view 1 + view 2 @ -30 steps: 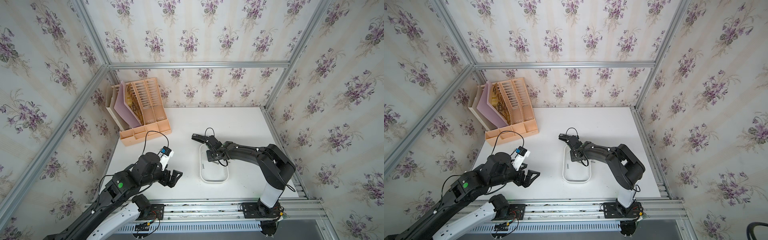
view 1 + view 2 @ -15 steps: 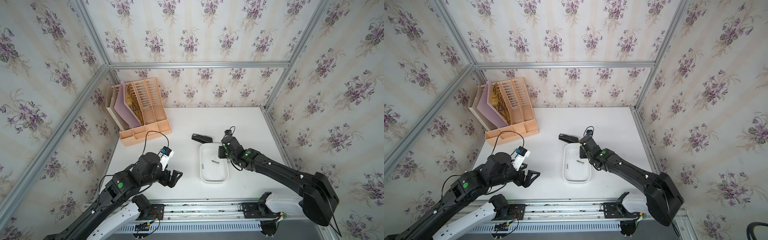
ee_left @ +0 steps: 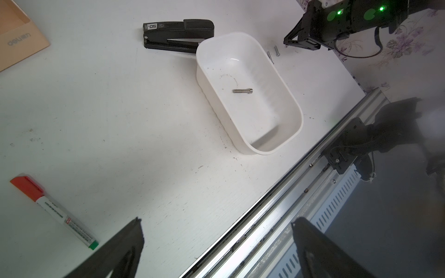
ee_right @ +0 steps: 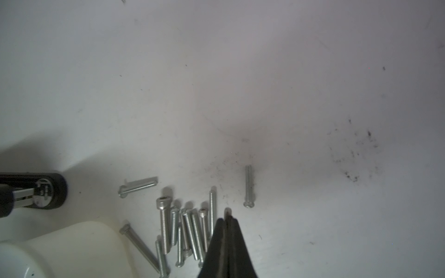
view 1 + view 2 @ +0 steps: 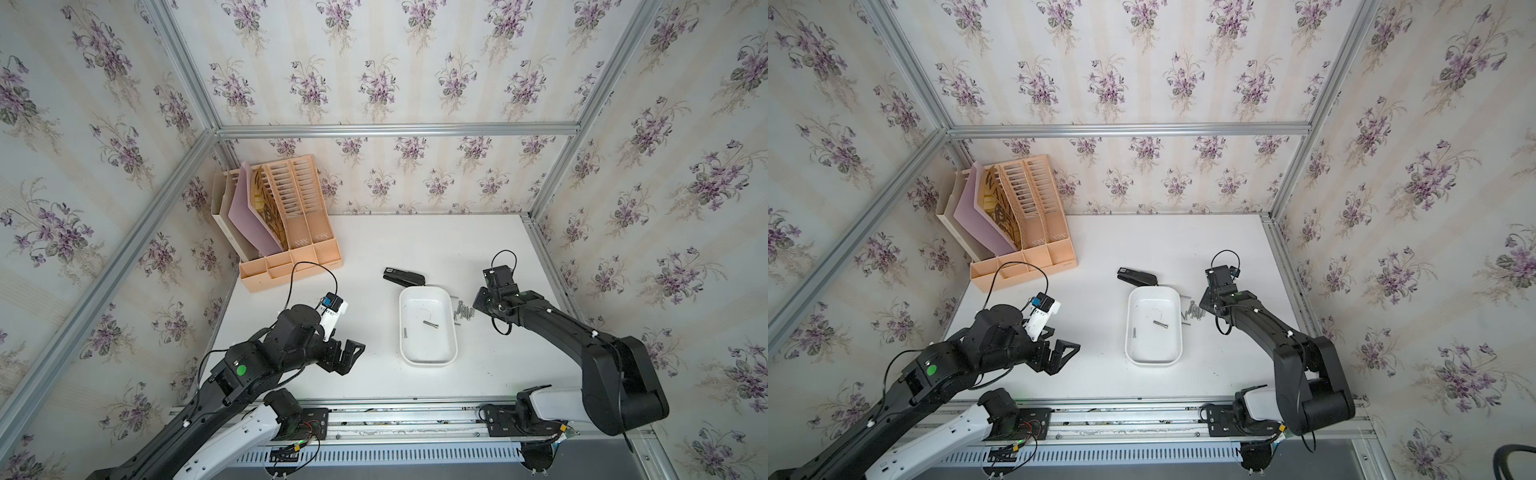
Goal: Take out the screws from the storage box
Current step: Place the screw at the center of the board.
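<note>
The white storage box (image 5: 428, 363) (image 5: 1152, 362) (image 3: 298, 120) lies mid-table with two screws (image 5: 431, 324) (image 5: 1160, 323) (image 3: 242, 90) left on its floor. Several more screws (image 5: 463, 311) (image 5: 1192, 312) (image 4: 187, 231) lie in a loose pile on the table just right of the box. My right gripper (image 5: 476, 304) (image 5: 1202, 303) (image 4: 227, 217) hangs at the pile's right edge, shut, with the grey end of a screw poking out past its fingertips. My left gripper (image 5: 353, 357) (image 5: 1065, 355) (image 3: 216, 220) is open and empty, well left of the box near the front edge.
A black stapler (image 5: 404, 276) (image 3: 178, 36) lies against the box's far end. A peach file organizer (image 5: 286, 232) stands at the back left. A red-capped, green-tipped marker (image 3: 53, 211) lies near my left gripper. The metal rail (image 5: 415, 415) runs along the table's front.
My right arm swung from over the box out to the right, closed, and now hangs beside the screw pile. The left arm has not moved.
</note>
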`<state>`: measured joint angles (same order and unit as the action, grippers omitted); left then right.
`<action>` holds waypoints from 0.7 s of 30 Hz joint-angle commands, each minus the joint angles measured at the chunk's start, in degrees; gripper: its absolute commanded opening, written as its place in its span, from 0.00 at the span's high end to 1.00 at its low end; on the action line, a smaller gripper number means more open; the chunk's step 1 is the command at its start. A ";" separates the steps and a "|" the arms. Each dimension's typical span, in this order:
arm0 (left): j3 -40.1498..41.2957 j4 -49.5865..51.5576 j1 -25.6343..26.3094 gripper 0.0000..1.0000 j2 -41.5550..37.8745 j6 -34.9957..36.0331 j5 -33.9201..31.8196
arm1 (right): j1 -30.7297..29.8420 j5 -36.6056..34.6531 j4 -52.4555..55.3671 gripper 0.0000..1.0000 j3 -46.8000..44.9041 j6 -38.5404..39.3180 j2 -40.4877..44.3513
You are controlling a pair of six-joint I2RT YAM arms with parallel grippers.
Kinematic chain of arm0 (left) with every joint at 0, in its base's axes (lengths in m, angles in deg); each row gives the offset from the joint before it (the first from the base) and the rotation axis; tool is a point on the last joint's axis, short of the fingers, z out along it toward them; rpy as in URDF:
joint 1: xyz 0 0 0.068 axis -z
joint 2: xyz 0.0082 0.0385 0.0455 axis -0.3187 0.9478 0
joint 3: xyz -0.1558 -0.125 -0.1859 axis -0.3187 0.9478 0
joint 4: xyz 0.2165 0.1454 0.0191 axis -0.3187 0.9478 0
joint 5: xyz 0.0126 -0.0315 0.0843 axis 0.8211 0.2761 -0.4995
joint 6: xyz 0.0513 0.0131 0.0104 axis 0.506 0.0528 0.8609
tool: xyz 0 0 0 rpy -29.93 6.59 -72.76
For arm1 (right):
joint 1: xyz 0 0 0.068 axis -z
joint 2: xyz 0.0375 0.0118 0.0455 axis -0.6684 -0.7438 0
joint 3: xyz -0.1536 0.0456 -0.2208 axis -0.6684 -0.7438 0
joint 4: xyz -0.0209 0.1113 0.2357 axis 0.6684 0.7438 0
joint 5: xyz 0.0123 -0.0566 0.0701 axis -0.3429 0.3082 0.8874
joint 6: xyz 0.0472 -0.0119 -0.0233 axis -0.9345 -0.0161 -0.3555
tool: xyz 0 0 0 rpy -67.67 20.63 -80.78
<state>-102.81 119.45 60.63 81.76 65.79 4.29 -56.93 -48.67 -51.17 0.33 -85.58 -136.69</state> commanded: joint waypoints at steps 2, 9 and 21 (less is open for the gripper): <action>-0.14 -0.60 0.03 0.01 -0.01 -0.24 -0.31 | 0.63 3.83 0.83 1.00 0.69 -0.18 -2.63; 0.28 -2.16 0.00 0.01 -1.87 1.15 1.01 | 0.66 2.94 0.16 0.95 0.91 0.87 -3.33; 2.93 -5.45 -0.12 0.01 2.08 2.24 1.11 | 0.65 0.81 0.43 0.82 0.95 2.13 -2.19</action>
<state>-99.88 115.91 60.61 82.42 67.12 4.86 -56.29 -47.42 -51.13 1.06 -84.07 -138.88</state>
